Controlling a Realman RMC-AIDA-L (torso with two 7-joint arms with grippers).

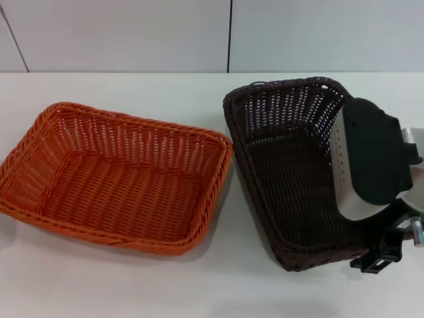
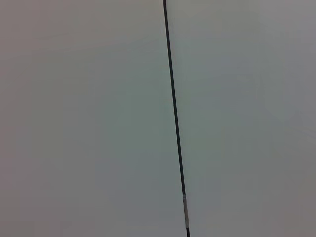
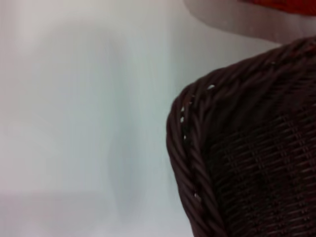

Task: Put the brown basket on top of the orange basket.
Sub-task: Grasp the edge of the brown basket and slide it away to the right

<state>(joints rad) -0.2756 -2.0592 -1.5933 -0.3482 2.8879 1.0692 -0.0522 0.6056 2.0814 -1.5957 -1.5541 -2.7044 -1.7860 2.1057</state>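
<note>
The orange basket sits on the white table at the left of the head view, open side up. To its right, close beside it, stands the brown basket. My right gripper hangs over the brown basket's right wall, its silver and black body covering that rim. Its black fingers show below the body. The right wrist view shows a rounded corner of the brown basket's braided rim very close, and a sliver of the orange basket beyond it. My left gripper is out of view.
A white table carries both baskets, with bare surface in front and behind. A pale wall with a dark vertical seam rises at the back. The left wrist view shows only a pale panel and a dark seam.
</note>
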